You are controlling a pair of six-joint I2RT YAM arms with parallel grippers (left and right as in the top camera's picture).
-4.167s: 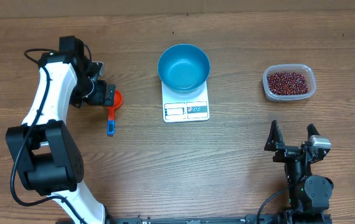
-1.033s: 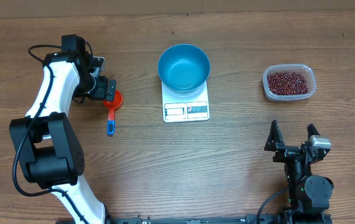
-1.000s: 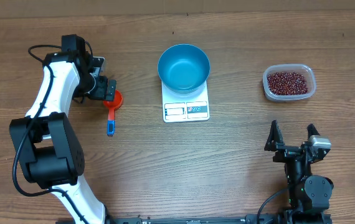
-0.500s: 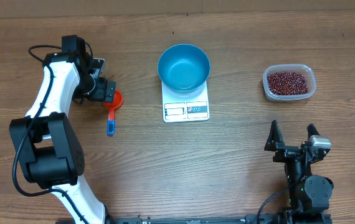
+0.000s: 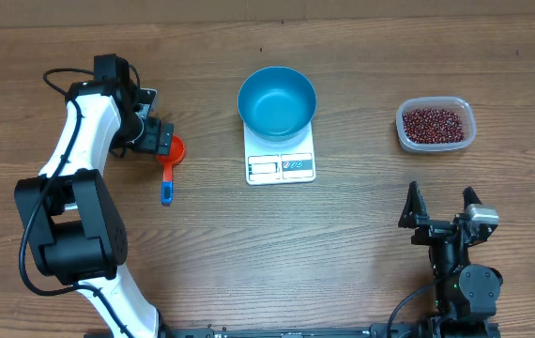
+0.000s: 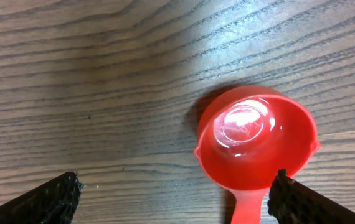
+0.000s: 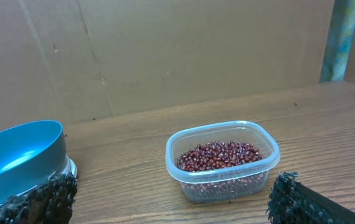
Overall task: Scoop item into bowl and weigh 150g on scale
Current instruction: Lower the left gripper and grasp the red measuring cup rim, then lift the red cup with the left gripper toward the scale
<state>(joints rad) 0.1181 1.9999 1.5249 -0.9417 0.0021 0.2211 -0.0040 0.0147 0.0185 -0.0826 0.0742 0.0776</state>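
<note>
**Left tool poised over the scoop, nothing gripped yet**

Nearest the robot's base, the right tool (image 5: 441, 202) sits parked over the counter (image 5: 343, 253). Its jaws are spread wide and empty, just as they were a few seconds back.

Farther out on the left, the left tool (image 5: 158, 140) hangs over the red cup of the scoop (image 5: 170, 155), whose blue handle points back toward the base. Its jaws are fully spread, with the right finger over the cup, and grip nothing. That arm shifted slightly some seconds ago and has held still over the last second. The scoop has not moved.

On the far side, the scale (image 5: 281, 164) carries the bowl (image 5: 277, 101), which is empty. Well to its right, the beans (image 5: 434, 123) lie untouched in the clear tub (image 5: 471, 134).

By my reading the task has barely begun. The scoop must be clenched first, then carried across to the tub.
</note>
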